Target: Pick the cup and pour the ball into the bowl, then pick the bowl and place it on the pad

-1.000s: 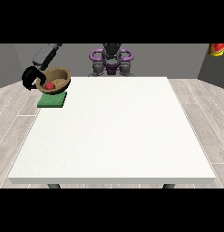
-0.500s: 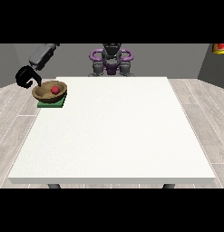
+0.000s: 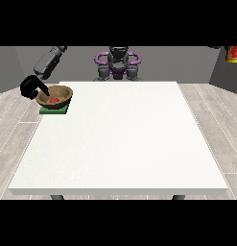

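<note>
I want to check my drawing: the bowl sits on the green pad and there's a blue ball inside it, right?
Almost. The front view shows the bowl on the green pad, but the ball inside it is red, not blue.

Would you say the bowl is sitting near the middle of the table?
No, the bowl rests on the green pad at the table's far corner at the view's left, with the red ball inside.
</note>
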`<state>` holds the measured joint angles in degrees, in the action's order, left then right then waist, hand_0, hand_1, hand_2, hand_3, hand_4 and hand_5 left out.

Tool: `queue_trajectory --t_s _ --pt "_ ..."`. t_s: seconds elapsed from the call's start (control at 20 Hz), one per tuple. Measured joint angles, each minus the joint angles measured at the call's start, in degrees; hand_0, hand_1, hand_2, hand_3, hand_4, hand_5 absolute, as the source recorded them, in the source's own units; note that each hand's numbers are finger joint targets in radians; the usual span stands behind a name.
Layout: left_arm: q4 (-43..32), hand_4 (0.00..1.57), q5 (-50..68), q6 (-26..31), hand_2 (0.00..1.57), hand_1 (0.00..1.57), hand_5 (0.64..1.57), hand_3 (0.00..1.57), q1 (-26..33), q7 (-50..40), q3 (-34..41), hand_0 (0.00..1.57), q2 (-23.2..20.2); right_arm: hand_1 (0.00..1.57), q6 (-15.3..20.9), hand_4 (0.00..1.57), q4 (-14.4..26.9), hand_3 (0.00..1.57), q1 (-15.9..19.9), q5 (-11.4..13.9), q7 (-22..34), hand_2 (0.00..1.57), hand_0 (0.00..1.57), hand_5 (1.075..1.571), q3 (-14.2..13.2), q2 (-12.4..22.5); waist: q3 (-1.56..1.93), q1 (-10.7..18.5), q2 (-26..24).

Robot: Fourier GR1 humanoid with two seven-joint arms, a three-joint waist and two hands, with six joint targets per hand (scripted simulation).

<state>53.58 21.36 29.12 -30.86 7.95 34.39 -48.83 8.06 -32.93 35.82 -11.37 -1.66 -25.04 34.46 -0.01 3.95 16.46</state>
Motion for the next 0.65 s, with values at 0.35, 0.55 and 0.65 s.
queue_trajectory --t_s 0.35,0.55,0.65 --pt "0.7 1.21 0.6 0.0 0.00 0.00 1.569 0.00 -0.7 -0.7 -0.7 0.00 -0.6 0.00 -1.5 0.00 1.8 0.00 1.8 2.8 1.1 0.00 0.00 1.407 3.1 1.4 -0.02 1.6 0.5" --pt "4.1 1.19 1.2 -1.4 0.00 0.00 1.569 0.00 -0.1 -3.1 -2.5 0.00 1.9 0.00 -2.7 0.00 3.7 0.00 1.8 4.1 1.7 0.00 0.00 1.400 4.4 1.7 0.05 2.1 -1.9" --pt "4.8 1.19 0.7 -2.7 0.00 0.00 1.569 0.00 0.3 -3.7 -3.3 0.00 2.9 0.00 -4.0 0.20 3.6 0.00 2.4 4.6 3.6 0.00 0.00 1.375 5.1 3.0 0.05 1.5 -3.7"
